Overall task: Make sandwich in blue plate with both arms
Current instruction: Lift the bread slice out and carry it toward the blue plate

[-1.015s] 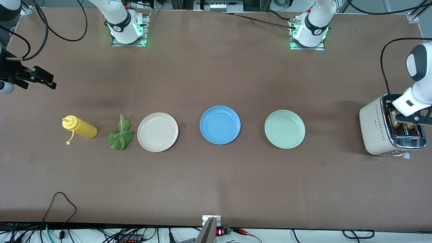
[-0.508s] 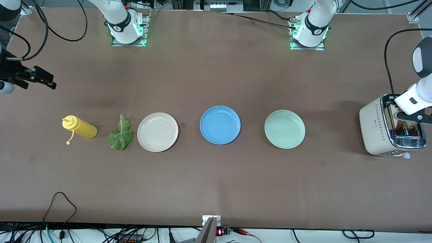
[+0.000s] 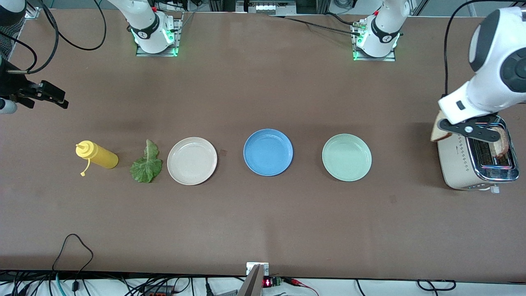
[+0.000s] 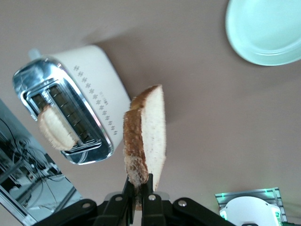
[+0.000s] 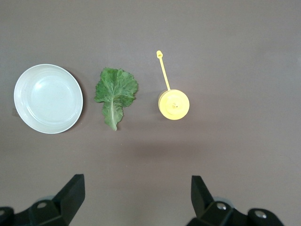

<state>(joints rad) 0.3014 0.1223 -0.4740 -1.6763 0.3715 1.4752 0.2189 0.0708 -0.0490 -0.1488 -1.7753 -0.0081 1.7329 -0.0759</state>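
Left wrist view: left gripper (image 4: 138, 188) pinches a bread slice (image 4: 146, 141) by its crust edge, above the toaster (image 4: 94, 103). Slice looks light, soft, crumbly; a firm edge hold suits. Second slice (image 4: 56, 132) sits in a slot. Blue plate (image 3: 268, 152) lies well off, past the green plate (image 3: 347, 157). Right gripper (image 5: 136, 195) waits spread over lettuce (image 5: 115, 94) and yellow bottle (image 5: 174, 104).
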